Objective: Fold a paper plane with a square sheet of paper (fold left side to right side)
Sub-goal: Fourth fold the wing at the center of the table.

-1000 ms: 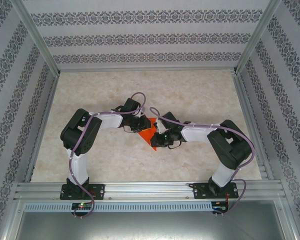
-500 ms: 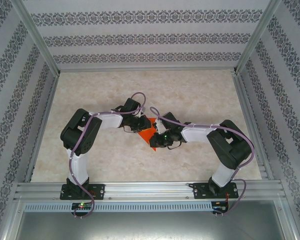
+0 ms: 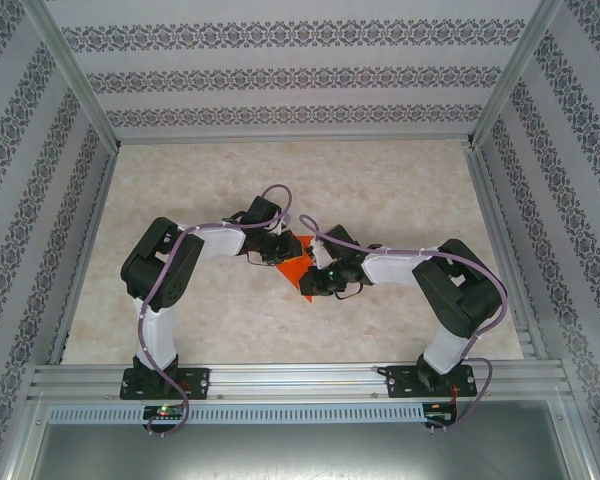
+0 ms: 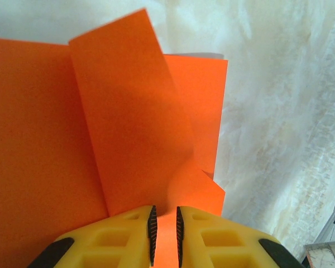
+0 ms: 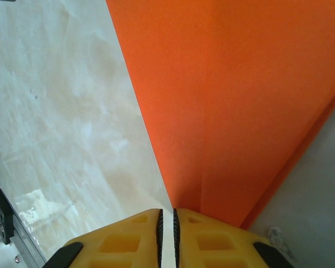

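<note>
At opposite ends of the orange paper sheet (image 4: 39,139), my left gripper (image 4: 163,223) rests slightly open by a raised flap and my right gripper (image 5: 166,223) rests slightly open at the pointed tip, probably steadying it for creasing.

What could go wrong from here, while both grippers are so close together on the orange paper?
1. The left gripper rests slightly open on the orange paper just below a raised, curling flap; a pull could tear it or set a crooked crease.
2. The right gripper sits at the paper's narrow tip, and its hold looks slight, so the tip may slip out.
3. In the top view the two grippers are very near each other over the paper; they might collide.
</note>
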